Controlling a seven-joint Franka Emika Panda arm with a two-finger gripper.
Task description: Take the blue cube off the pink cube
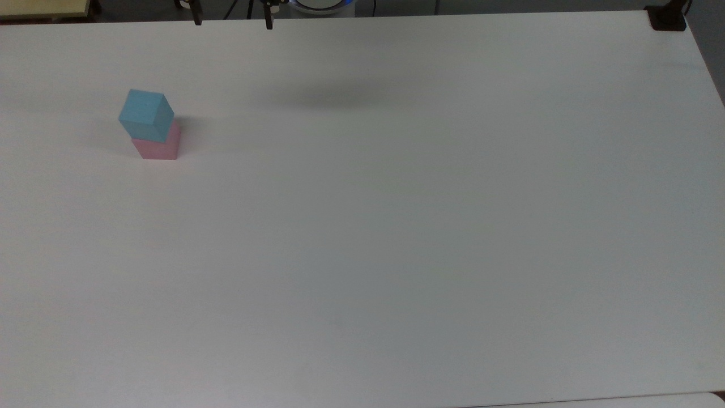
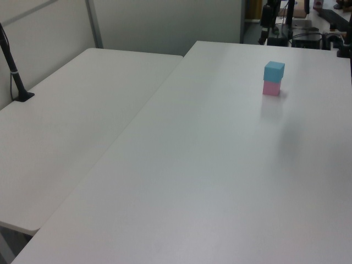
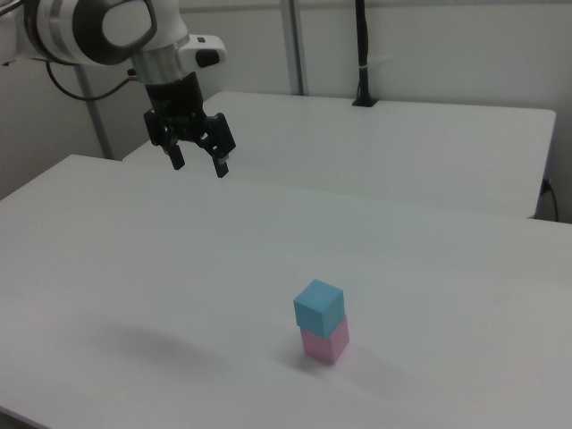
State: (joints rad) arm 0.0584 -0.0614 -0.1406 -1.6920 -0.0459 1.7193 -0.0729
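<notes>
Top view: a blue cube (image 1: 146, 115) sits stacked on a pink cube (image 1: 161, 146) toward the top view's left of a broad white counter (image 1: 396, 226), the blue one turned slightly so its edges do not line up with the pink block beneath. A soft shadow lies on the bare surface near the far middle. Two dark finger tips (image 1: 197, 17) poke in at the upper edge, set apart.

Left view: the two-cube stack stands far across the counter (image 2: 192, 181), blue cube (image 2: 274, 71) resting squarely atop pink cube (image 2: 271, 88). A second white table (image 2: 66, 126) adjoins on the left view's left, with a black post (image 2: 14, 69) clamped at its edge.

Right view: the Franka arm (image 3: 98, 31) hangs above the counter (image 3: 161, 286), its gripper (image 3: 197, 162) pointing down with black fingers (image 3: 220, 163) spread apart and holding nothing. It hovers well apart from the stack, where the blue cube (image 3: 318, 307) tops the pink cube (image 3: 325, 340) nearer the camera.
</notes>
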